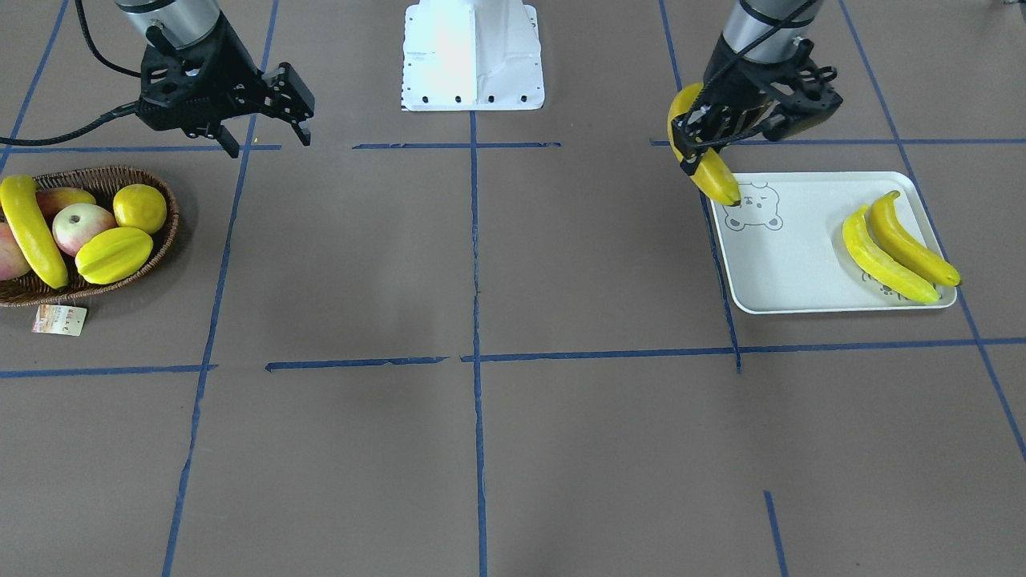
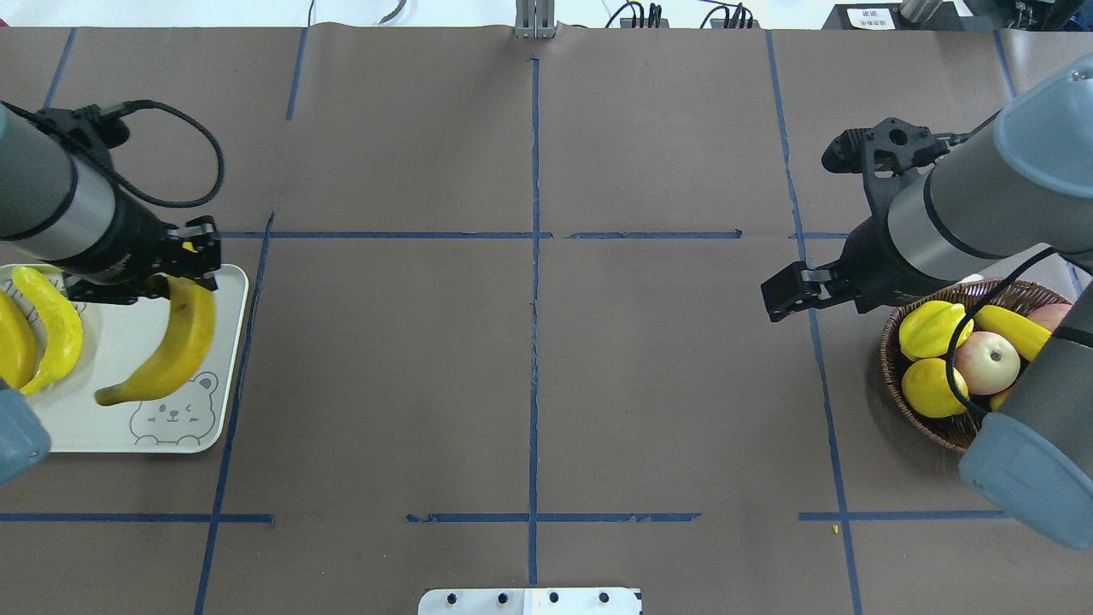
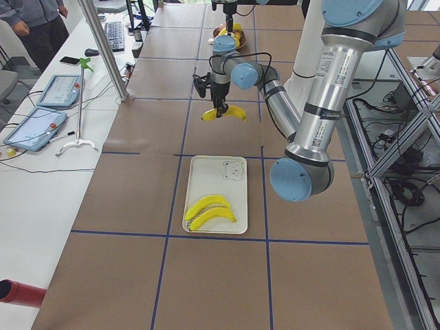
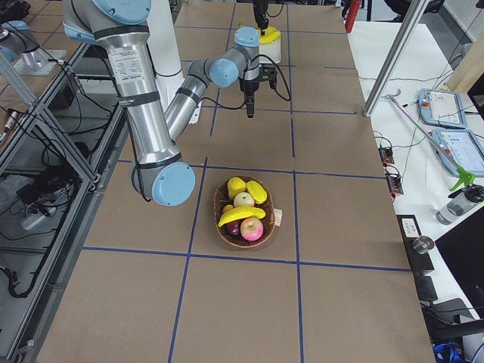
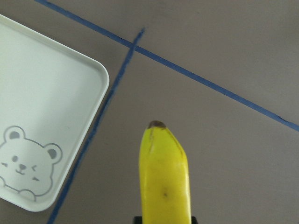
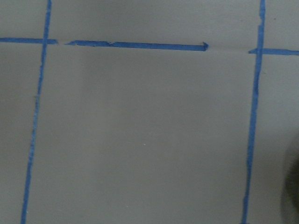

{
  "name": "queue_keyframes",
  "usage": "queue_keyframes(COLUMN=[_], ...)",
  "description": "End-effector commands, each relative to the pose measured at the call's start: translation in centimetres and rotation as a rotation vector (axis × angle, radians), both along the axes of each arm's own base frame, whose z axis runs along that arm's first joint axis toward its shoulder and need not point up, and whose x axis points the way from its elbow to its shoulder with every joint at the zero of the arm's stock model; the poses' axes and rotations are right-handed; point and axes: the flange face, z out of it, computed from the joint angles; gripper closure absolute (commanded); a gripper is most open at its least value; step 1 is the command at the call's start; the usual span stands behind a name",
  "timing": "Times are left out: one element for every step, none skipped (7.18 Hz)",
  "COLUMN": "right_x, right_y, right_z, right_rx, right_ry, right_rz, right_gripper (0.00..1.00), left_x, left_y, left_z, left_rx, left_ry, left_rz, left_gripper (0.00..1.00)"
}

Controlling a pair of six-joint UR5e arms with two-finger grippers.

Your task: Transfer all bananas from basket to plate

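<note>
My left gripper [image 1: 709, 152] is shut on the middle of a yellow banana [image 2: 171, 346], which is held roughly level above the table just beside the white plate [image 1: 789, 264]. Its tip also fills the left wrist view as the banana [image 5: 166, 177] beside the plate [image 5: 42, 107]. Two bananas [image 1: 886, 258] [image 1: 914, 240] lie side by side at the plate's far end. One banana [image 1: 32, 232] lies in the wicker basket [image 1: 164, 240]. My right gripper [image 1: 269, 143] hangs open and holds nothing, above the table beside the basket [image 2: 892, 376].
The basket also holds apples [image 1: 80, 226], a starfruit [image 1: 115, 255] and a round yellow fruit [image 1: 139, 207]. A paper tag [image 1: 59, 319] lies by its rim. The robot's white base [image 1: 473, 56] stands at the table's near edge. Blue tape lines cross the brown table.
</note>
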Motion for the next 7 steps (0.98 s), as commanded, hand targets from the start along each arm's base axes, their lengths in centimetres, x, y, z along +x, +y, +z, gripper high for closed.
queue_keyframes(right_x=[1.6, 1.5, 1.5, 1.5, 1.6, 1.6, 1.6], right_y=[0.5, 0.5, 0.5, 0.5, 0.5, 0.5, 0.5], right_z=[1.2, 1.2, 1.3, 1.3, 1.2, 1.1, 1.1], right_rx=[0.032, 0.035, 0.034, 0.033, 0.035, 0.038, 0.038], right_ry=[0.051, 0.051, 0.052, 0.052, 0.052, 0.050, 0.050], right_rz=[-0.056, -0.056, -0.056, -0.055, -0.054, -0.053, -0.053], right_gripper=[0.00, 0.00, 0.00, 0.00, 0.00, 0.00, 0.00], left_x=[-5.3, -7.0, -6.7, -6.1, -5.8, -6.2, -5.9], left_y=[-0.9, -2.1, -2.8, -3.9, -4.3, -3.8, -3.8], left_z=[4.2, 4.4, 5.5, 8.0, 10.2, 12.8, 16.7], left_rx=[-0.022, -0.112, -0.162, -0.199, -0.202, -0.183, -0.180], left_ry=[-0.029, -0.010, -0.013, -0.030, -0.033, -0.019, 0.010], left_rz=[-0.077, -0.219, -0.264, -0.280, -0.277, -0.270, -0.259], left_gripper=[1.00, 1.00, 1.00, 1.00, 1.00, 1.00, 1.00])
